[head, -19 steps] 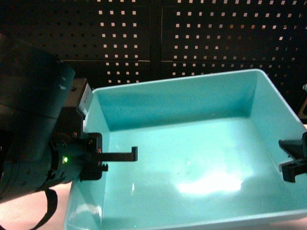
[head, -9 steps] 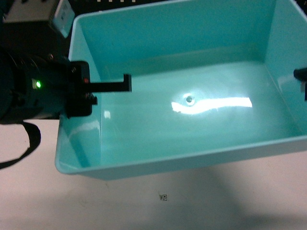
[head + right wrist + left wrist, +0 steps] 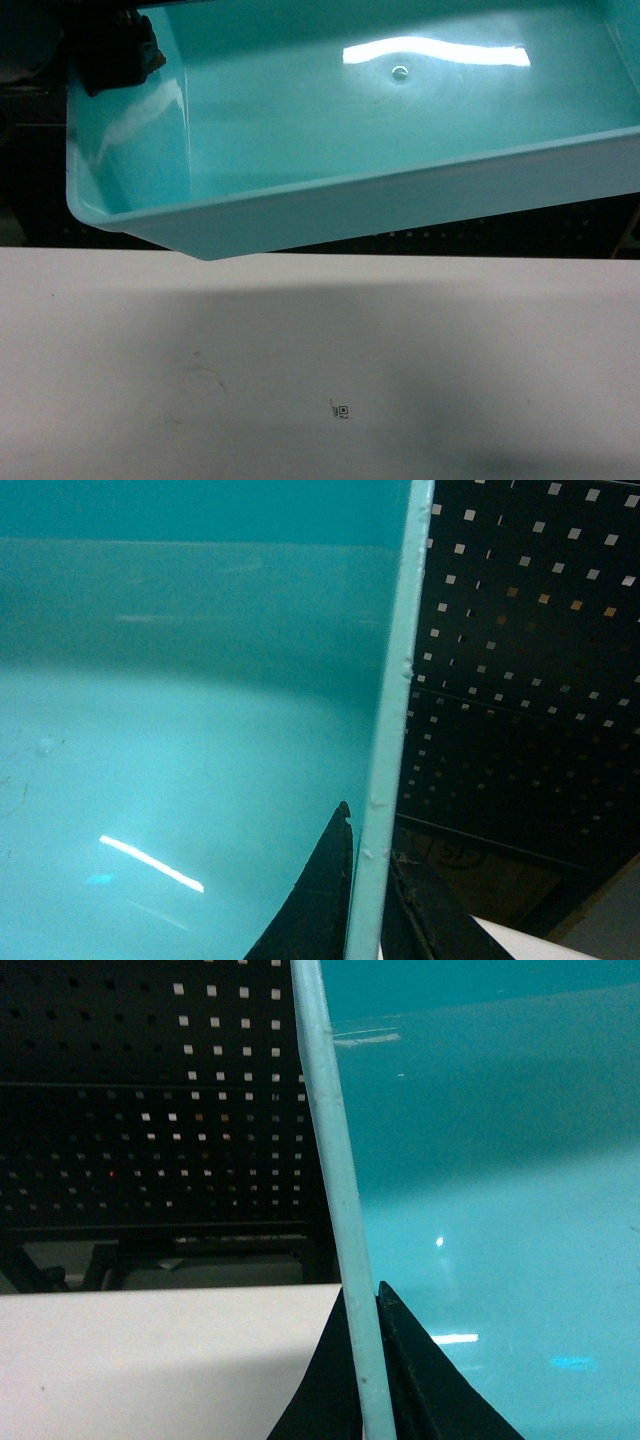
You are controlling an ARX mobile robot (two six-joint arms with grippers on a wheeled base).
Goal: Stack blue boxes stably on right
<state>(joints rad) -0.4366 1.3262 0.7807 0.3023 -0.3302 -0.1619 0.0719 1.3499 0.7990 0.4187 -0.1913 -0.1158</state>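
Your light turquoise smooth plastic tub (image 3: 330,150) fills the upper part of the head frame, off the pale tabletop (image 3: 320,370) and tipped so you look into it. Its walls slope, the rim is rounded, and the glossy floor carries a bright streak of glare beside a small round mark at top centre. Nothing lies inside it.

Your left gripper (image 3: 362,1380) has its dark fingers closed on the tub's left rim, one finger outside the wall and one inside. Your right gripper (image 3: 368,900) is clamped the same way on the right rim.

Behind the tub stands a black perforated panel (image 3: 150,1110). A tiny printed square marker (image 3: 341,410) sits on the table at lower centre.
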